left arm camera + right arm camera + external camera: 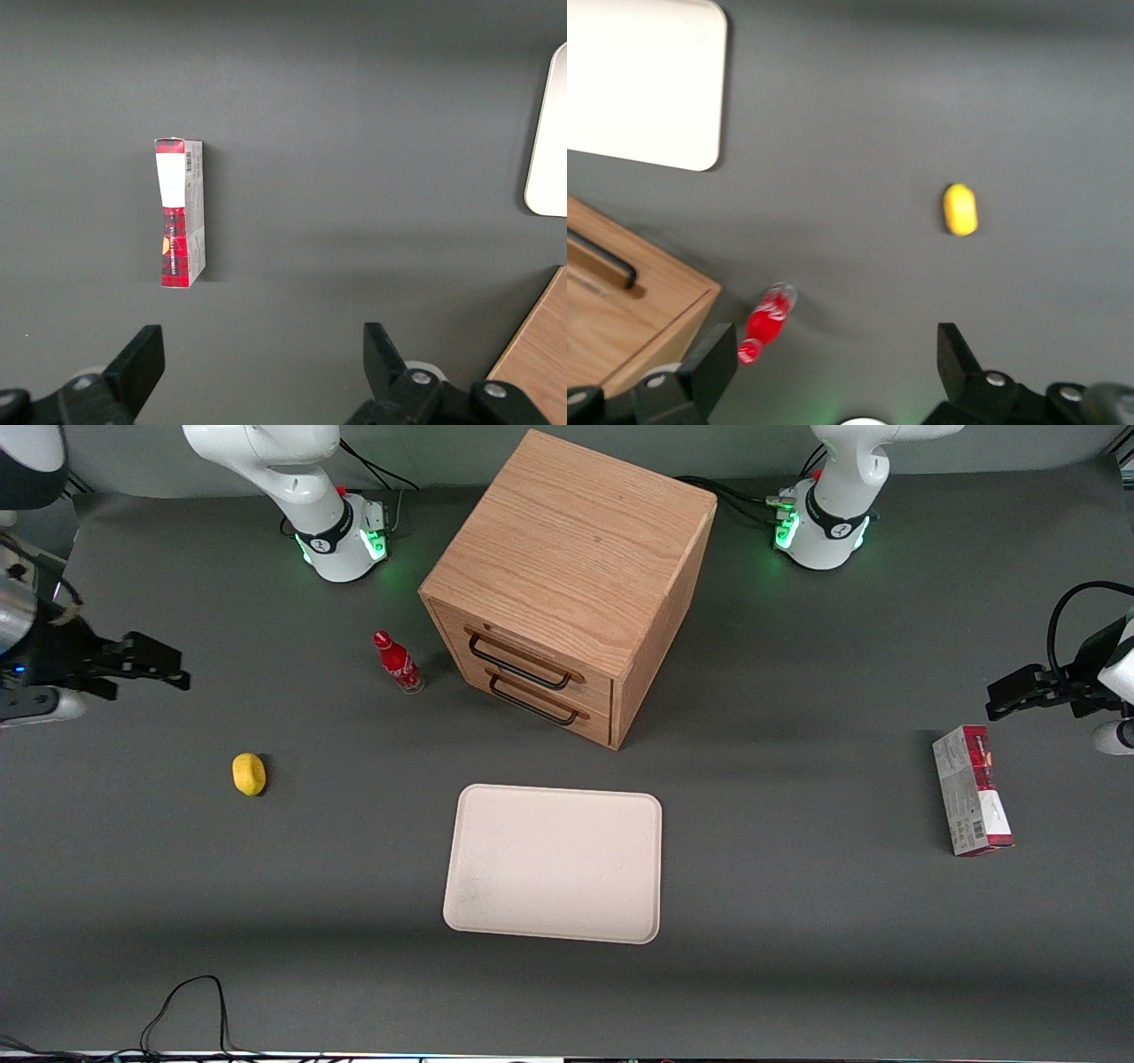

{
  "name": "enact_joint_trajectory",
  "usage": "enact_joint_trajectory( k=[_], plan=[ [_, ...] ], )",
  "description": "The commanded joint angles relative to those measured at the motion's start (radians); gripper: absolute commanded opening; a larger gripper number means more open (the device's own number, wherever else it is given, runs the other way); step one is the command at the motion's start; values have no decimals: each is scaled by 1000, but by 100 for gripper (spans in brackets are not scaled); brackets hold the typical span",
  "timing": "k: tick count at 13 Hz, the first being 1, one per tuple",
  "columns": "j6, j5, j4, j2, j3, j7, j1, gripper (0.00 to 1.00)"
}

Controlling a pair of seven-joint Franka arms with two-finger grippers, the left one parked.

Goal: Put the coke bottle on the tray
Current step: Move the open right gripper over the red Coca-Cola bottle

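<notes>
Coke bottle [398, 662] upright on the dark table [797, 957], long axis vertical, red cap up and clear base down; seen in the front view leaning slightly, cap toward 11 o'clock. Standing just beside the drawer front of the wooden cabinet [567, 558], apart from it, at about 9 o'clock from the handles. From the wrist camera, bottle [765, 323] close to the cabinet corner [629, 328], not touching.

Tray [556, 863] flat and bare, nearer the front camera than the cabinet, at roughly 5 o'clock from the bottle, well apart. Open table all round its rim.

Gripper [146, 664] aloft at the working arm's end of the table, well apart from the bottle, fingers spread, holding nothing. Lemon [249, 773] alone on the table at 7 o'clock from the bottle. Red-and-grey carton [972, 790] lying toward the parked arm's end.
</notes>
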Motion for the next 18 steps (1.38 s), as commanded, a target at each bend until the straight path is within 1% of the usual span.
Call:
enact_joint_trajectory(
  k=[1, 2, 4, 6, 8, 10, 12, 13, 14, 18],
  plan=[
    [-45, -2, 26, 2, 101, 189, 36, 100],
    [-61, -2, 21, -9, 127, 214, 42, 100],
    [-117, 0, 4, -41, 137, 217, 88, 100],
    [-105, 6, -101, -106, 137, 217, 96, 100],
    [-34, 26, -247, -201, 138, 216, 96, 100],
    [65, 43, -414, -292, 135, 217, 141, 100],
    [171, 46, -589, -369, 137, 217, 163, 100],
    [217, 66, -667, -401, 134, 217, 178, 100],
    [257, 84, -729, -427, 132, 216, 180, 100],
    [406, 86, -897, -440, 132, 216, 194, 100]
  ],
)
